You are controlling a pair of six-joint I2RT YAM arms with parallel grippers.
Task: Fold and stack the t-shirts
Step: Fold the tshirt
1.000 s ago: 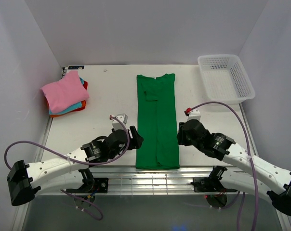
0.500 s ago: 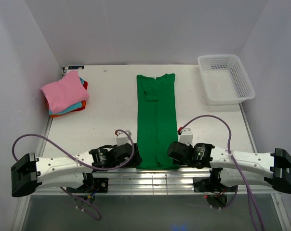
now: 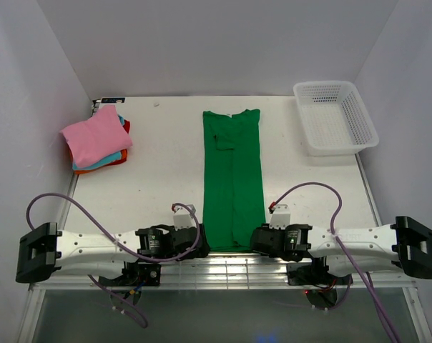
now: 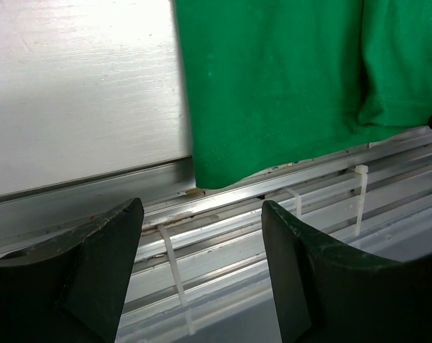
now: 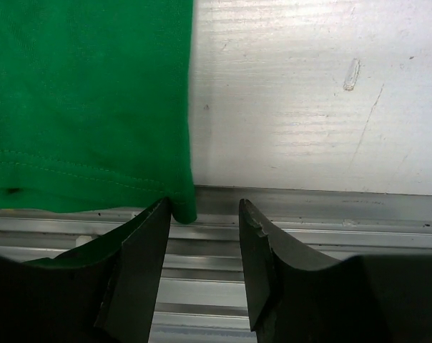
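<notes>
The bright green t-shirt (image 3: 232, 179) lies folded lengthwise as a long strip down the middle of the table, with its hem at the near edge. My left gripper (image 3: 200, 240) is open at the hem's left corner. In the left wrist view the gripper (image 4: 202, 211) sits just below the green hem (image 4: 273, 78). My right gripper (image 3: 256, 240) is open at the hem's right corner. In the right wrist view the green corner (image 5: 87, 93) lies beside the left finger of the gripper (image 5: 204, 207). Pink, teal-blue and orange-red folded t-shirts (image 3: 94, 137) are stacked at the far left.
A white mesh basket (image 3: 335, 118) stands at the far right corner. Metal rails (image 3: 223, 268) run along the table's near edge under both grippers. White walls close in the left, back and right sides.
Both arms have drawn back and down from beside the shirt's lower half to the near edge. The grippers now sit at the hem's two corners. The shirt has not moved.
</notes>
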